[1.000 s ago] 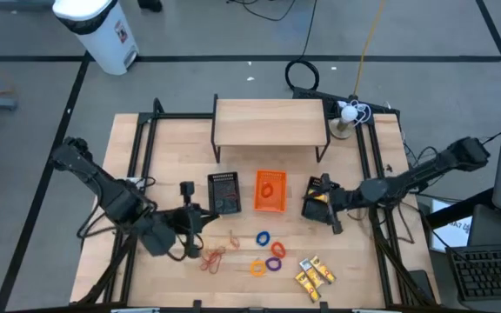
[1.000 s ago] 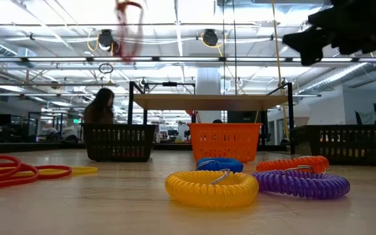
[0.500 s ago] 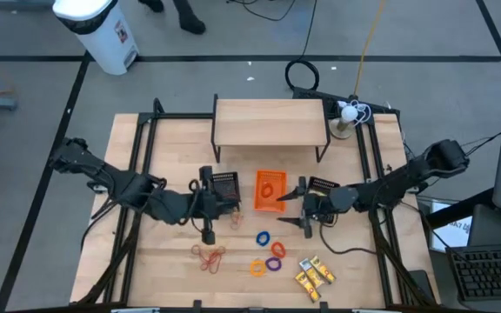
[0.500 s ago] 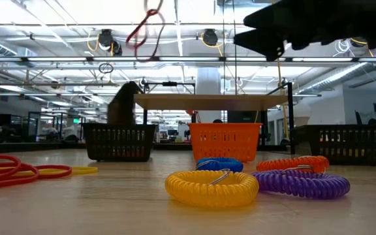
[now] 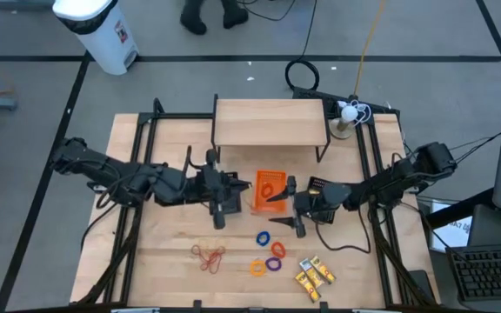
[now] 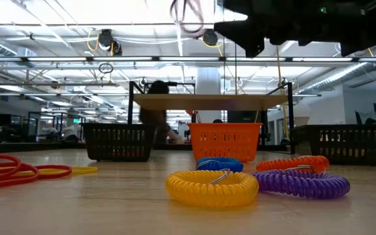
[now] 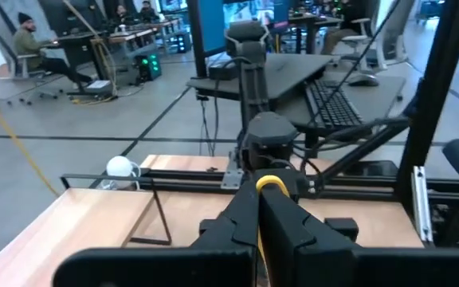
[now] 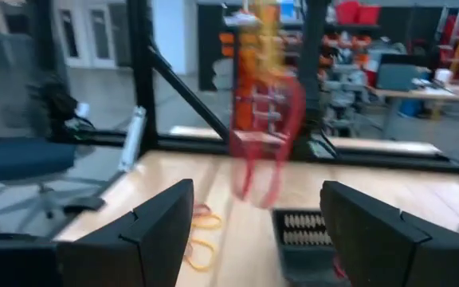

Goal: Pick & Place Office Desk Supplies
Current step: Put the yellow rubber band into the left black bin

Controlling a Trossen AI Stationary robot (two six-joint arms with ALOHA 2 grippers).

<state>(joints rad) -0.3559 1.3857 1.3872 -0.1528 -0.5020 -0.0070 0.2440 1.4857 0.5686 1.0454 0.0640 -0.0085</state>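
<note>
My left gripper point(image 5: 240, 186) hangs level above the gap between the left black mesh tray point(image 5: 225, 181) and the orange tray point(image 5: 270, 193). It is shut on a bunch of red and orange rubber bands point(image 8: 265, 135), which also show at the top of the low view point(image 6: 188, 13). My right gripper point(image 5: 278, 207) is open, points toward the table's left and faces the bands from close by with nothing between its fingers point(image 8: 162, 223). More rubber bands point(image 5: 209, 255), several coloured rings point(image 5: 268, 252) and yellow oblong pieces point(image 5: 312, 274) lie on the table near the front. My left gripper pinches the bunch of rubber bands by its upper end point(image 7: 271, 185), where a yellow-orange loop sticks out at the tips of the two shut fingers. The fingers lie about level and point toward the table's right. The bands hang slack below them point(image 8: 263, 159), clear of the table.
The right black mesh tray point(image 5: 326, 193) sits under my right arm. A wooden shelf point(image 5: 270, 122) stands behind the trays. Dark rails point(image 5: 137, 156) run along both sides of the table. A person walks past beyond the far edge point(image 5: 207, 13).
My left gripper has carried the rubber bands from the near left up and toward the far right, to beside the orange tray, and its wrist has turned from tipped down to level. My right gripper has moved toward the table's left, off the right mesh tray, and stays open.
</note>
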